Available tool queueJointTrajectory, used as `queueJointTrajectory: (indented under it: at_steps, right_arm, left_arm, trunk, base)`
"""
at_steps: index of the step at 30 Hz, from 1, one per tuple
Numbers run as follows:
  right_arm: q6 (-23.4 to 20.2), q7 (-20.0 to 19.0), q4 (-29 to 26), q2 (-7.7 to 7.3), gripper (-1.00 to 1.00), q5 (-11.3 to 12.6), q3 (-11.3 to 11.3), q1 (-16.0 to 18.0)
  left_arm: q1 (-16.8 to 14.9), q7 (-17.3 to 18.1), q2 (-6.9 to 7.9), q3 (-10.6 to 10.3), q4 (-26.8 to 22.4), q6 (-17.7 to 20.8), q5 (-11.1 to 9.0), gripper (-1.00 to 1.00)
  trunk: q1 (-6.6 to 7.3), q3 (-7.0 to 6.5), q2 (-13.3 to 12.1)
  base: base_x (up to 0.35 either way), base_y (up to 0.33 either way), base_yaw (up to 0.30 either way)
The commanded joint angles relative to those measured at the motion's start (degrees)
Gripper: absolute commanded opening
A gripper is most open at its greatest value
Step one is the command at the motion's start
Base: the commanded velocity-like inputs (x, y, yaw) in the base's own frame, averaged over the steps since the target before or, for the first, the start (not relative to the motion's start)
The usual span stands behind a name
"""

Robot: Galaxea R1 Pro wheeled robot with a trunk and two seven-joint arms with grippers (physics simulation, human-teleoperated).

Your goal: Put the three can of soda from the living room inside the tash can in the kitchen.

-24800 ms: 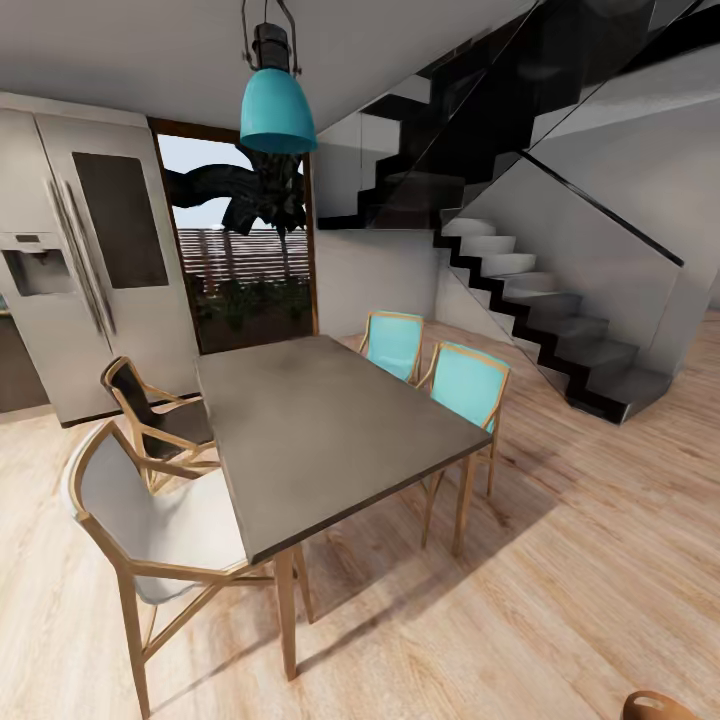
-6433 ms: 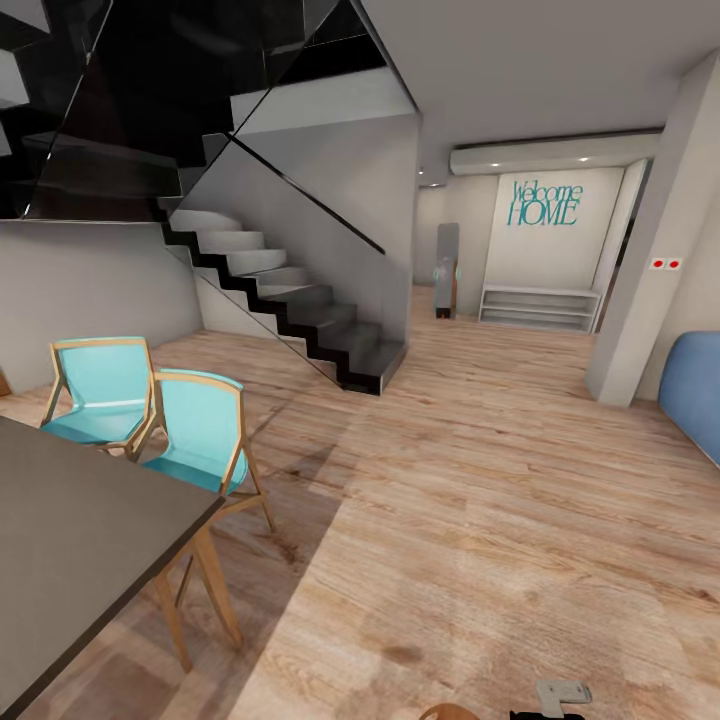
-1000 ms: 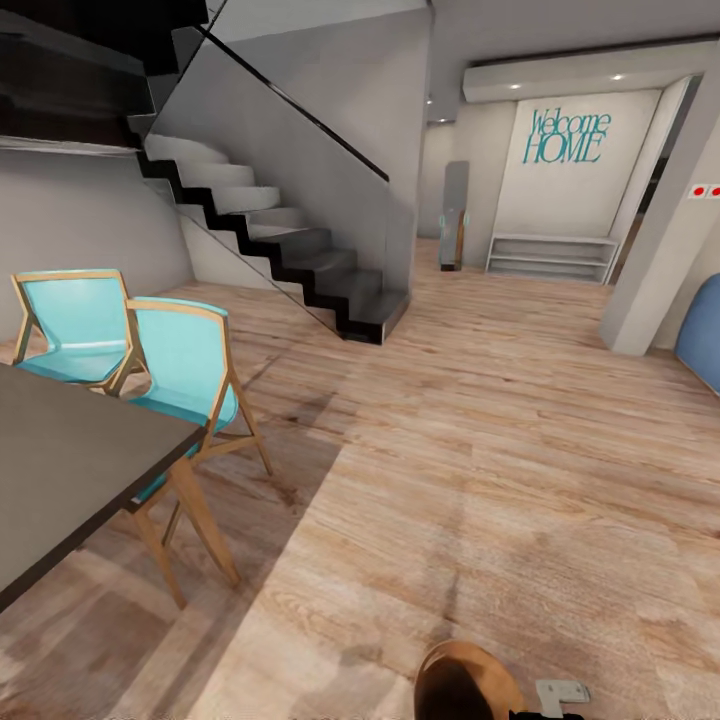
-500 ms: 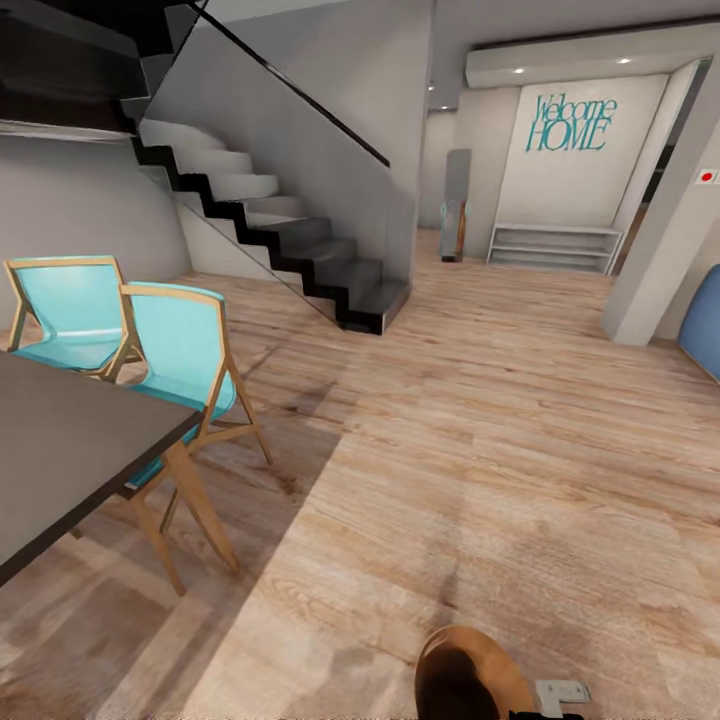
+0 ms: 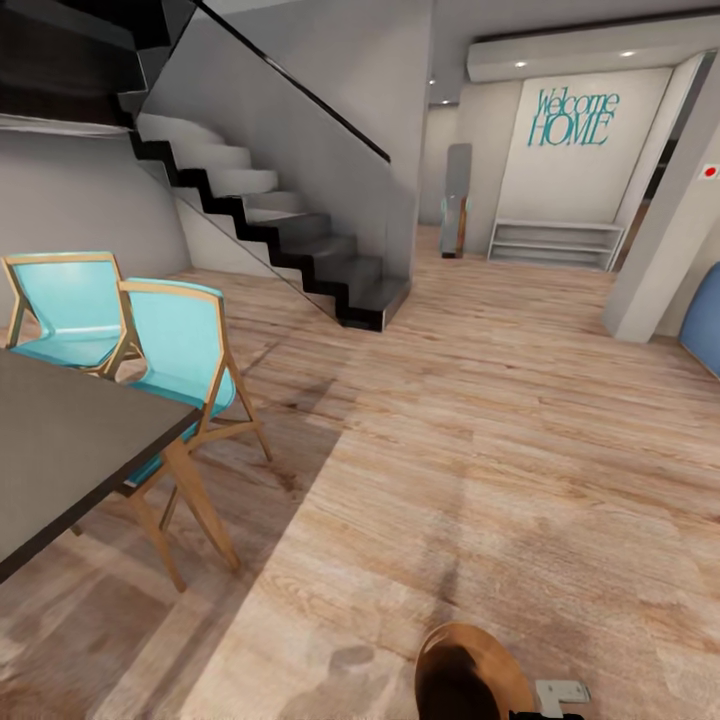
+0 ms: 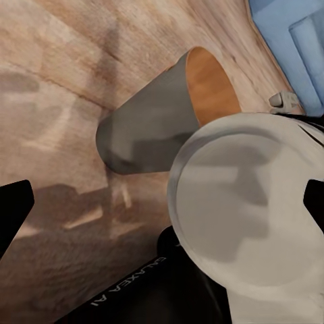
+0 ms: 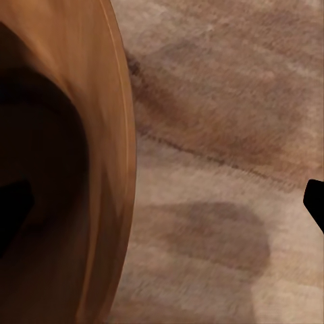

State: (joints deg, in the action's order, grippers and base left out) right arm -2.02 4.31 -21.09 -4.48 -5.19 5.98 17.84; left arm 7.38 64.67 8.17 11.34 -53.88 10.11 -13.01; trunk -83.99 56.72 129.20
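Head view looks across an open room. At the far left is the corner of a dark dining table [image 5: 60, 460], with two turquoise chairs [image 5: 180, 350] pulled up to its side. Next comes a black-edged staircase [image 5: 300, 240] rising to the left. A broad stretch of light wood floor [image 5: 480, 420] gives a clear lane ahead.

The tash can [image 5: 465, 675] is at the lower edge, close against the robot's own body, with its copper-brown inside facing up. It is probably kept there so that it rides along rather than waiting in the kitchen. Farther right on the back wall is a teal "Welcome HOME" sign [image 5: 572, 117] above a low white shelf [image 5: 555, 245]. A pale pillar [image 5: 665, 230] and a blue rounded shape [image 5: 705, 320] at the frame edge follow.

In the left wrist view, the left gripper [image 6: 162, 202] has its dark fingertips wide apart and grips nothing. Beyond it the bin [image 6: 145, 125] shows tilted, grey outside and copper inside, beside a pale round robot part [image 6: 250, 209].

In the right wrist view, the right gripper [image 7: 165, 202] also has its tips spread. The bin's rim [image 7: 101, 169] lies between them, but no pinch on it can be seen. The soda cans are presumably further on, so this looks like travel and not handling.
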Motion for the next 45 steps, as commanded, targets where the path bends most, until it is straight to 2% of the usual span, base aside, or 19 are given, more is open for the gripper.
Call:
queueJointTrajectory:
  at_steps: [1, 35, 45]
  right_arm:
    - [0.0, 0.0, 0.0, 0.0, 1.0, 0.0, 0.0, 0.0]
    - [0.0, 0.0, 0.0, 0.0, 1.0, 0.0, 0.0, 0.0]
    - [0.0, 0.0, 0.0, 0.0, 1.0, -0.04, 0.0, 0.0]
  left_arm:
    - [0.02, 0.0, 0.0, 0.0, 0.0, 0.0, 0.0, 1.0]
    - [0.01, -0.02, 0.0, 0.0, 0.0, 0.0, 0.0, 1.0]
    - [0.03, -0.05, 0.0, 0.0, 0.0, 0.0, 0.0, 1.0]
  trunk:
    - [0.0, 0.07, 0.0]
    - [0.0, 3.11, 0.0]
    - [0.0, 3.32, 0.0]
  base:
    - [0.0, 0.0, 0.0]
    - [0.0, 0.0, 0.0]
    - [0.0, 0.0, 0.0]
